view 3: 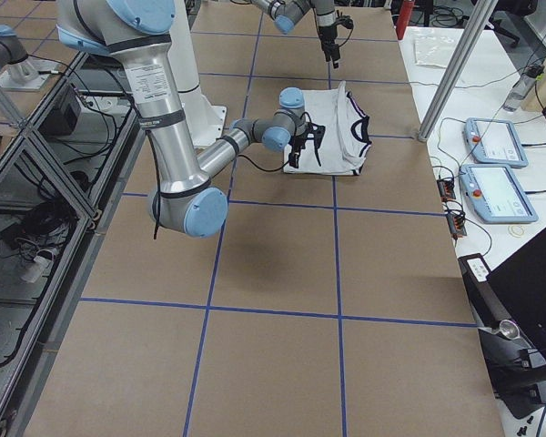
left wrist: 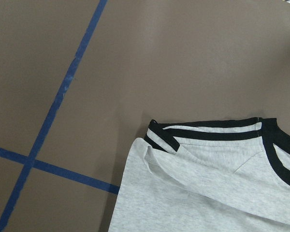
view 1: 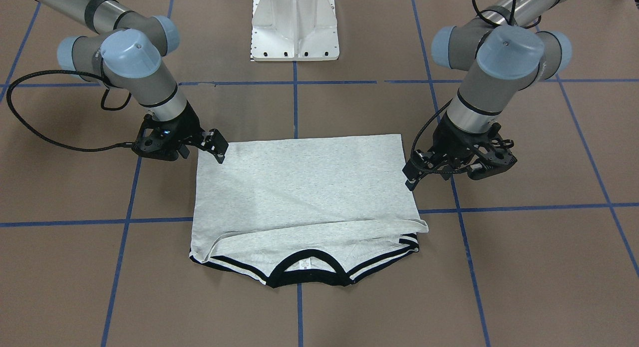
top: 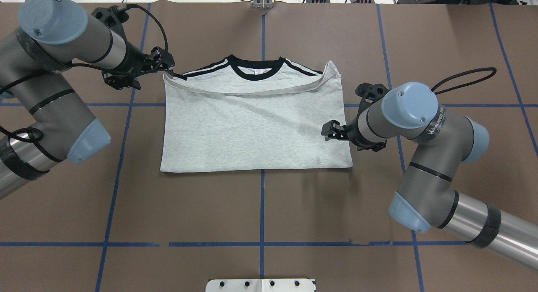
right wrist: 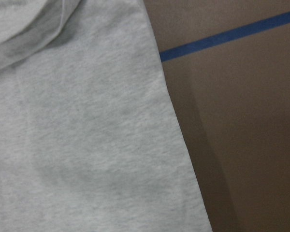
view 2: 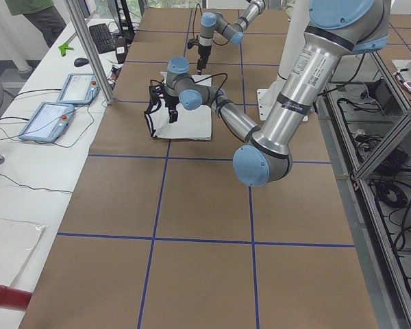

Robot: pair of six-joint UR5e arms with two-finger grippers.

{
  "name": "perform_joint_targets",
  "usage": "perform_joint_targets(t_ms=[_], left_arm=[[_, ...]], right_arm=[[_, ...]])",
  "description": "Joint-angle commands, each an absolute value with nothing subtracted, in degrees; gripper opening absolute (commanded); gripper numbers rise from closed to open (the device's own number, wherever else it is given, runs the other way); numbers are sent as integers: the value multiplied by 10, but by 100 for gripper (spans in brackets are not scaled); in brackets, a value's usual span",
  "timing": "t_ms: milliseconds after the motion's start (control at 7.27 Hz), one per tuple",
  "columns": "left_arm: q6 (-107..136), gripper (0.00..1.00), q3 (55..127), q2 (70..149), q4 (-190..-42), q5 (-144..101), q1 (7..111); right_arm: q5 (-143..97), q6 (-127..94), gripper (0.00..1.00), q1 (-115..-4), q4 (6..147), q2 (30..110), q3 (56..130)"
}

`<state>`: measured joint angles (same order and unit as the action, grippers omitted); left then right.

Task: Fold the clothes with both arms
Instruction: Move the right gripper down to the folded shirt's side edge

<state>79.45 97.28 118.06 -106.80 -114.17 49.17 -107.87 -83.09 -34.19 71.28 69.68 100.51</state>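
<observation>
T-shirt [top: 252, 128] lies folded (neck band showing); your left gripper [top: 167, 66] and right gripper [top: 329, 130] hover at its sides, claws released.

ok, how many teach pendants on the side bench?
2 pendants, both on the white side bench: one by the metal post, the other beside it. Others may be out of frame.

T-shirt [view 1: 304, 187] — matt heather knit cloth | table [view 1: 349, 297] — matt brown paper

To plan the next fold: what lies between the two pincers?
The folded T-shirt spans that stretch, from the left pincer to the right pincer, as the overhead view shows.
</observation>
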Motion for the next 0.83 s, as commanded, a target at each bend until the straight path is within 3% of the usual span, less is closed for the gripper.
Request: perform_joint_targets(t_ms=[0, 688], left_arm=[[795, 100, 981, 1180, -1067, -1142, 491], [795, 100, 982, 1175, -1069, -1138, 490]], right_arm=[[-1062, -831, 100, -328, 722, 702, 1004], [-1044, -830, 85, -313, 746, 699, 1000]])
